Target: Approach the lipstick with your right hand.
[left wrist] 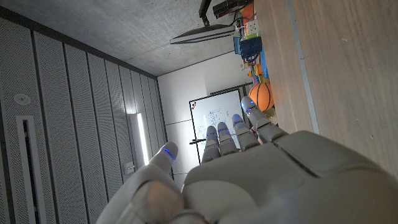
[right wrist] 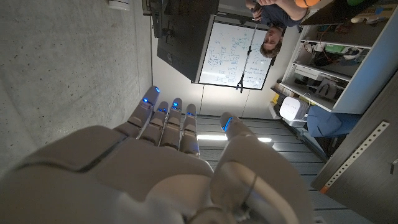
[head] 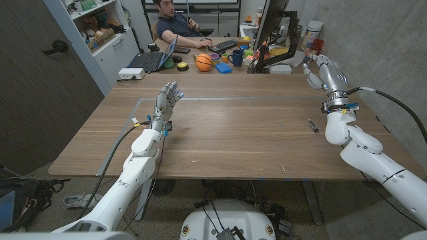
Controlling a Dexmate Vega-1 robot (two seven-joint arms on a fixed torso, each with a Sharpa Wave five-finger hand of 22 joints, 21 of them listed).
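A small dark lipstick (head: 312, 126) lies on the wooden counter (head: 227, 133) near its right edge, apart from both hands. The right hand (head: 319, 71) is raised beyond it toward the far right corner, fingers (right wrist: 163, 121) extended and holding nothing. The left hand (head: 168, 100) stands upright at the counter's left side, fingers (left wrist: 231, 134) apart, empty (a person (head: 175, 25) sits at a cluttered desk behind).

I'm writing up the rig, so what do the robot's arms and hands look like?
Both arms are glossy white rounded shells with black cables alongside. Each robot hand, left and right, is light grey and silver, with small blue lights on the fingers. Coloured tags sit at the wrists.
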